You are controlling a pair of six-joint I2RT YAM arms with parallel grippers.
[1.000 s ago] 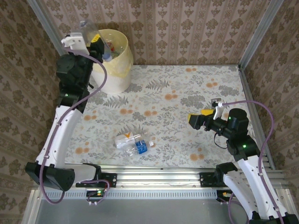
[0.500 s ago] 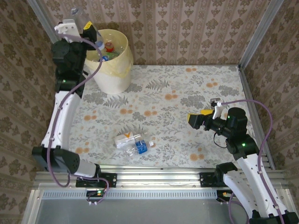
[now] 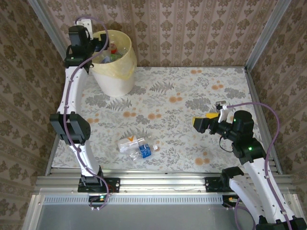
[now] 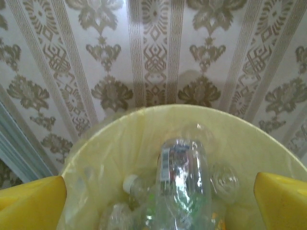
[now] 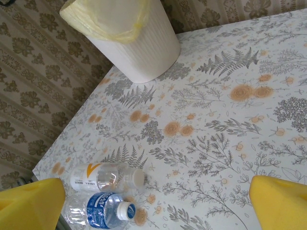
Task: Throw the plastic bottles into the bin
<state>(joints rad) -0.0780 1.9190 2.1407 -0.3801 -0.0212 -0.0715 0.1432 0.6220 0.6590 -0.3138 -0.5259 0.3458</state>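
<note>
The left gripper (image 3: 98, 45) (image 4: 156, 203) hangs over the mouth of the bin (image 3: 115, 74) (image 4: 144, 120), its yellow fingers spread wide and holding nothing. Directly beneath it a clear bottle (image 4: 184, 182) lies on the heap inside the yellowish bag (image 4: 96, 158), with a white-capped bottle (image 4: 130, 184) against its left side. The right gripper (image 3: 204, 120) (image 5: 154, 203) hovers well above the worktop (image 3: 192, 86), released as well. Well apart from it, near the front edge, an orange-marked bottle (image 3: 129, 143) (image 5: 103, 177) and a blue-labelled bottle (image 3: 146, 151) (image 5: 98, 211) lie side by side, touching. A second ago the left gripper clasped a clear bottle raised beside the rim; now the arm has stretched out over the bin and let go, while the right arm has stayed put. The worktop carries a fern-and-orange-flower print. Damask wallpaper (image 3: 192, 28) and aluminium posts (image 3: 261, 36) close it in.
</note>
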